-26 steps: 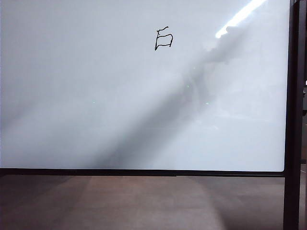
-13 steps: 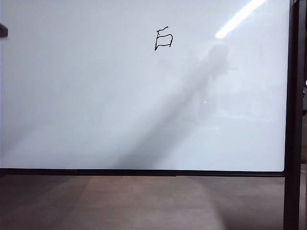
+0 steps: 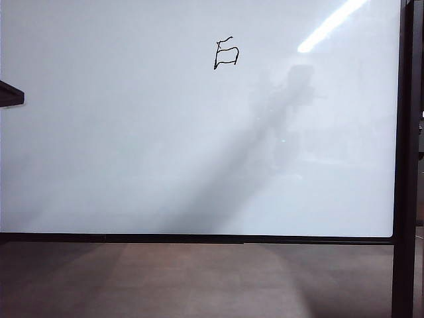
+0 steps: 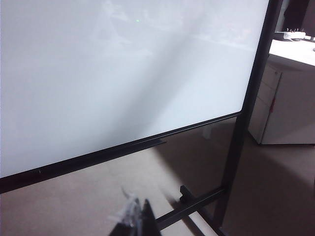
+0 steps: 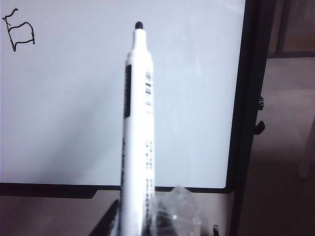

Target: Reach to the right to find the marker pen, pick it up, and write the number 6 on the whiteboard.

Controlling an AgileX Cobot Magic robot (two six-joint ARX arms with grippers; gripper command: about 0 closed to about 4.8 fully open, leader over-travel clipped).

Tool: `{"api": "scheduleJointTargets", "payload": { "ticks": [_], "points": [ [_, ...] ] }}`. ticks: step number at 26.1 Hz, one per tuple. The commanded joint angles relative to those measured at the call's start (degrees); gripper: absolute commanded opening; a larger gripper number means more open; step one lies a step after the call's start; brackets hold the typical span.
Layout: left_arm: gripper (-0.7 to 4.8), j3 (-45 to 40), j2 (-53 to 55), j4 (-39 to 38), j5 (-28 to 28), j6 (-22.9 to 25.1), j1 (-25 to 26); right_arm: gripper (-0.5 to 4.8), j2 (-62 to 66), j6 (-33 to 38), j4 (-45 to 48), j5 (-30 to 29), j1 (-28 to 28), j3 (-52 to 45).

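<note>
The whiteboard [image 3: 132, 132], black-framed with a dark post [image 3: 402, 165] at its right edge, fills the exterior view; the number 6 [image 3: 226, 53], a small angular black figure, stands high on it, slightly right of centre. A dark object [image 3: 10, 94] juts in at the left edge. In the right wrist view the right pincer [image 5: 142, 221] is closed on the marker pen [image 5: 138, 128], a white barrel whose dark tip points toward the board, apart from the drawn figure [image 5: 18, 32]. In the left wrist view only a tip of the left pincer [image 4: 138, 219] shows near the floor [image 4: 88, 196]; whether it is wide or narrow cannot be told. A white cabinet [image 4: 283, 98] stands beyond the post.
</note>
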Motion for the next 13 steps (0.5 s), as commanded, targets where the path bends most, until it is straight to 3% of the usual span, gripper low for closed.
{"api": "scheduleJointTargets", "payload": {
  "ticks": [1, 3, 7, 9, 13],
  "points": [
    [-0.06, 0.0, -0.5, 0.9, -1.1, 0.2, 0.0, 0.54, -0.1, 0.2, 0.8, 0.0, 0.1, 0.2],
    [-0.06, 0.1, -3.3, 0.5, -3.1, 0.3, 1.5, 0.54, -0.1, 0.2, 0.8, 0.0, 0.0, 0.2],
    [-0.06, 0.0, -5.6, 1.1, 2.8, 0.2, 17.8, 0.54, -0.1, 0.2, 0.7, 0.0, 0.0, 0.2],
    [-0.06, 0.1, -5.6, 0.9, 3.7, 0.3, 23.5, 0.54, -0.1, 0.2, 0.7, 0.0, 0.0, 0.2],
    [-0.06, 0.0, -5.6, -1.5, 3.4, 3.0, 28.0, 0.54, -0.1, 0.2, 0.6, 0.0, 0.0, 0.2]
  ]
}}
